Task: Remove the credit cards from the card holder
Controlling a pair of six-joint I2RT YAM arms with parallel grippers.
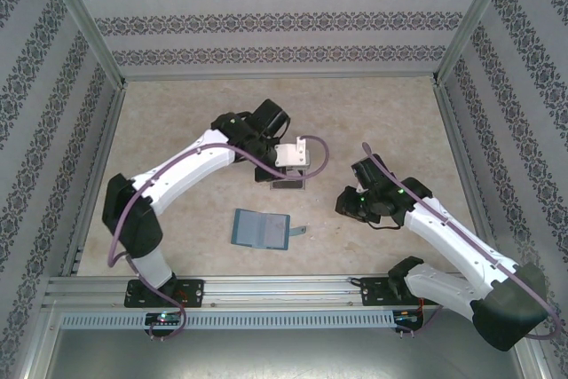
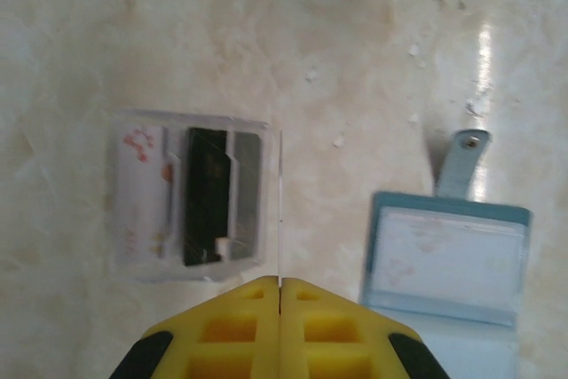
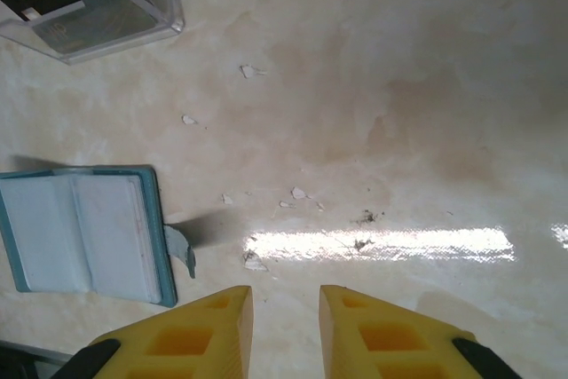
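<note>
**Top external:** the left hand (image 1: 295, 170) is hovering beyond the open card holder (image 1: 260, 228). **Left wrist:** its closed fingers (image 2: 240, 330) are pinching a credit card (image 2: 280, 210) edge-on near the clear box (image 2: 129, 268); released off-centre, it is risking falling outside. **Right wrist:** the right hand (image 3: 286, 299) is idling part-open, empty.

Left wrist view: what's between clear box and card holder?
Left wrist view: bare table between clear box and card holder, except a thin pale strip, edge-on, pinched in the shut left gripper, probably a card.
</note>
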